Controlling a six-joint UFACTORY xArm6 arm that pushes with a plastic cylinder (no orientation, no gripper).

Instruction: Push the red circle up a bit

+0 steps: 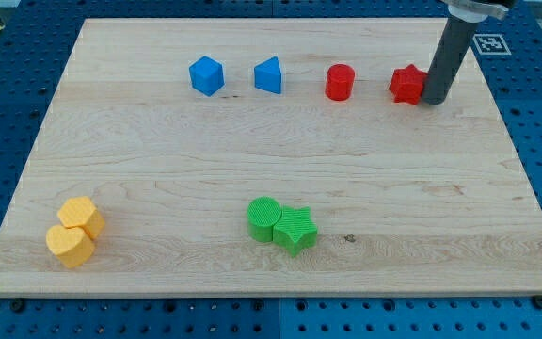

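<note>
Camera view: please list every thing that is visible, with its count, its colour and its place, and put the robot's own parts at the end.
wooden board: 1, light wood, fills most of the view
pegboard table: 1, blue, around the board
blue cube: 1, blue, upper left of centre
blue triangular block: 1, blue, just right of the cube
red circle: 1, red, upper right of centre
red star: 1, red, right of the circle
green circle: 1, green, lower centre
green star: 1, green, touching the green circle
yellow blocks: 2, yellow, lower left, touching; shapes unclear
marker tag: 1, black and white, top right
my tip: 1, dark rod, against the red star's right side
</note>
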